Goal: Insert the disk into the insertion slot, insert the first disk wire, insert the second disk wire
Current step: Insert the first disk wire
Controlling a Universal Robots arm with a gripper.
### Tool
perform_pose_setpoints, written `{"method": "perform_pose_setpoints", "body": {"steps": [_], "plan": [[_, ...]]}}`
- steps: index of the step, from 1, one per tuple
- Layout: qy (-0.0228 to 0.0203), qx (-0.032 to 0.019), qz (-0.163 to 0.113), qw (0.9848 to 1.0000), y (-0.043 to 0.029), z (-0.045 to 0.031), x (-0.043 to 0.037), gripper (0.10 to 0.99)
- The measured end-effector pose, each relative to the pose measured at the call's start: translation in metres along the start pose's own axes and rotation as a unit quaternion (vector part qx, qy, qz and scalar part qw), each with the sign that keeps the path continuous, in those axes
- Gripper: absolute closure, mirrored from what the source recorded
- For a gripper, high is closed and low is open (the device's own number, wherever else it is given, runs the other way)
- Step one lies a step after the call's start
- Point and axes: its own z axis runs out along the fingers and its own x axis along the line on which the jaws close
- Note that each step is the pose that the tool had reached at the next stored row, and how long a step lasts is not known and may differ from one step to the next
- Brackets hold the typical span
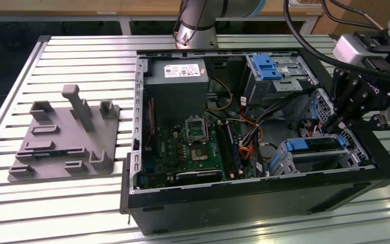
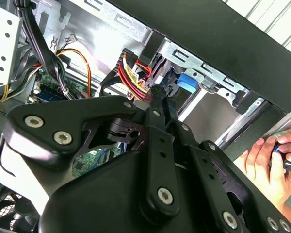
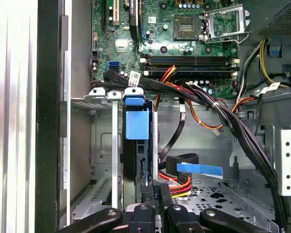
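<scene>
In the exterior view, the gripper (image 1: 340,122) reaches down into the open computer case (image 1: 249,198) at the exterior view's right. It is just above the slot (image 1: 296,165), near the front wall, where the disk (image 1: 315,144) with its blue frame already sits inside. In the second wrist view, the fingers are drawn almost together and seem to pinch the end of the red and yellow wire (image 2: 133,73). A person's hand (image 2: 269,162) rests outside the case, well apart. In the first wrist view, the disk stands on its edge in the slot, and a blue flat cable (image 3: 199,168) lies beside the gripper. I think the plug could meet the disk's socket tilted and jam, because the stiff wires pull it sideways. The thin grip could also slip.
</scene>
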Motion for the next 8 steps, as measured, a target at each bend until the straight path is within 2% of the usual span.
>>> {"method": "perform_pose_setpoints", "body": {"steps": [8], "plan": [[0.0001, 0.0000, 0.000, 1.0000, 0.0000, 0.0005, 0.0017, 0.922]]}}
